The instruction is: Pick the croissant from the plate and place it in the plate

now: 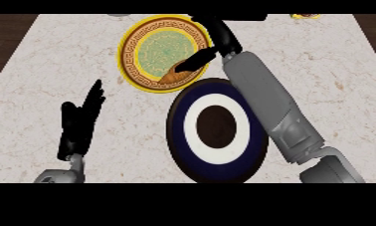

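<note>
A brown croissant point(172, 74) lies on the lower right part of the yellow plate point(136, 46) with the green centre, at the back of the counter. My right hand point(220, 33) reaches over that plate's right side. Its fingers stretch out toward the far edge, and its thumb point(197, 59) points down-left with its tip at the croissant's top. Nothing is curled round the croissant. A dark blue plate point(249, 143) with a white ring and a brown centre sits just in front, partly under my right forearm. My left hand point(79, 120) rests open at the lower left, fingers up.
A small yellow object point(305, 16) shows at the counter's far right edge and a grey one point(118, 15) at the far left edge. Dark floor borders the counter on both sides.
</note>
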`<control>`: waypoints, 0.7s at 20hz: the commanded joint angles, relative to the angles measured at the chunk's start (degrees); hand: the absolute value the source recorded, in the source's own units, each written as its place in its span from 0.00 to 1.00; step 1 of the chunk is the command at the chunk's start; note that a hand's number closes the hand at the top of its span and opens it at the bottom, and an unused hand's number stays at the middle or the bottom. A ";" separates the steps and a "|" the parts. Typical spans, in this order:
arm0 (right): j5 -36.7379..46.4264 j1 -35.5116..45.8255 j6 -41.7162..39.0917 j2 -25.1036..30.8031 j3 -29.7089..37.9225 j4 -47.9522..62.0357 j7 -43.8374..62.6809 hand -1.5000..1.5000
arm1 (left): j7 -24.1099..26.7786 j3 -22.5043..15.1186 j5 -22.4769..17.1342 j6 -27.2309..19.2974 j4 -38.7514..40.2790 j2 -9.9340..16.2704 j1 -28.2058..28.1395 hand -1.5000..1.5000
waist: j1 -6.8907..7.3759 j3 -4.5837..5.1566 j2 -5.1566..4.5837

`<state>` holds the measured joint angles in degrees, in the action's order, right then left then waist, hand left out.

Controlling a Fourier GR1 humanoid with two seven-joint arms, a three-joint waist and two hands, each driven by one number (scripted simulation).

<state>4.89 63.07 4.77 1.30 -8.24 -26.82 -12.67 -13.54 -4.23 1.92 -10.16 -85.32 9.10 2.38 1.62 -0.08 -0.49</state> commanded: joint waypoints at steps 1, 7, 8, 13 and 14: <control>-3.84 -1.56 -5.05 1.76 4.57 1.57 -5.12 0.00 | -1.85 -1.10 1.36 -1.57 -0.38 -1.74 0.96 0.50 | -0.51 0.04 0.06; -2.81 -1.06 -10.39 2.83 5.79 4.80 -10.40 0.00 | 1.29 1.20 0.49 0.92 2.73 -0.45 0.95 0.50 | -0.55 0.08 0.10; -2.96 -4.14 -10.54 2.26 5.54 2.72 -12.37 0.00 | -0.36 0.22 2.05 -1.26 0.93 -1.61 0.78 0.50 | -0.87 0.07 0.25; -1.91 -4.39 -6.28 -1.14 3.74 6.17 -16.56 0.00 | 1.76 -0.17 2.53 -1.11 2.59 -2.92 0.37 0.50 | -0.40 0.07 0.17; -0.08 -1.97 -7.64 0.19 5.28 6.98 -14.94 0.00 | 3.01 0.56 1.91 -0.12 1.63 -2.05 -2.34 0.50 | -0.50 0.07 0.19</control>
<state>3.43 60.54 -3.44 2.27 -3.11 -20.48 -26.93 -12.11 -3.62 3.14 -9.98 -84.18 7.77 1.54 1.28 -0.02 -0.40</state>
